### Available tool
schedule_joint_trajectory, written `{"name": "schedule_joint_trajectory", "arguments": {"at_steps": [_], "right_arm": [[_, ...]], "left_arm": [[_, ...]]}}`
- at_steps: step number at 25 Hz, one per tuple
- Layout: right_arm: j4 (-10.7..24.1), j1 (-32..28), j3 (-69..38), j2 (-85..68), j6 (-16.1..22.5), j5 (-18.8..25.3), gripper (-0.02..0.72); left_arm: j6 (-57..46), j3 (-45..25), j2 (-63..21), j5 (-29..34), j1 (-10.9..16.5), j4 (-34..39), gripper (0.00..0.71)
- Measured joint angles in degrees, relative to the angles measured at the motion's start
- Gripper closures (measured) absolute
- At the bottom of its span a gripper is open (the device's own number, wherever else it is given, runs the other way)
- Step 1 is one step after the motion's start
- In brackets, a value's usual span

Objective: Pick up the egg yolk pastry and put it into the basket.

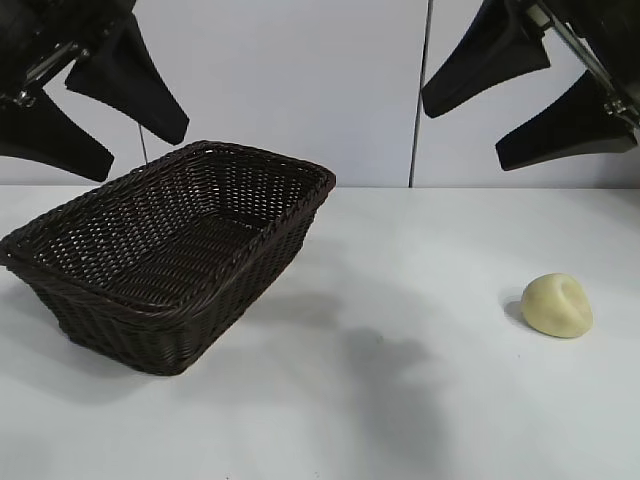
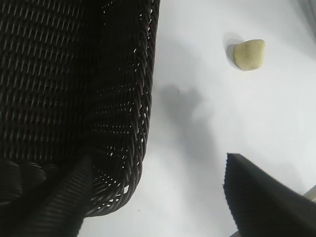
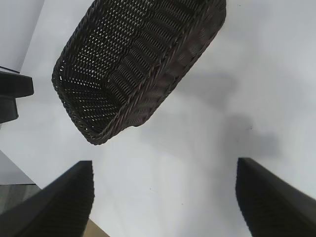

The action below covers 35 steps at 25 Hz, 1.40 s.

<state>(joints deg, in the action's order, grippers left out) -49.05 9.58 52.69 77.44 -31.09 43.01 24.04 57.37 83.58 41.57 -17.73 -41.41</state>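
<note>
The pale yellow egg yolk pastry lies on the white table at the right; it also shows in the left wrist view. The dark brown wicker basket stands at the left, empty; it also shows in the left wrist view and the right wrist view. My left gripper hangs open high above the basket's far left rim. My right gripper hangs open high at the upper right, well above the pastry. Neither holds anything.
The white table stretches bare between basket and pastry. A pale wall with a vertical seam stands behind. The table's edge shows in the right wrist view.
</note>
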Motion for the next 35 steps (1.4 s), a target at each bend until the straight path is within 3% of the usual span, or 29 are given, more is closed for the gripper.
{"name": "schedule_joint_trajectory", "arguments": {"at_steps": [17, 29, 35], "right_arm": [[0.0, 0.0, 0.0, 0.0, 0.0, 0.0, 0.136], [0.0, 0.0, 0.0, 0.0, 0.0, 0.0, 0.136], [0.0, 0.0, 0.0, 0.0, 0.0, 0.0, 0.136]], "left_arm": [[0.0, 0.0, 0.0, 0.0, 0.0, 0.0, 0.171], [-0.5, 0.0, 0.0, -3.8, 0.0, -0.2, 0.171], [-18.1, 0.0, 0.0, 4.3, -0.1, 1.2, 0.171]]}}
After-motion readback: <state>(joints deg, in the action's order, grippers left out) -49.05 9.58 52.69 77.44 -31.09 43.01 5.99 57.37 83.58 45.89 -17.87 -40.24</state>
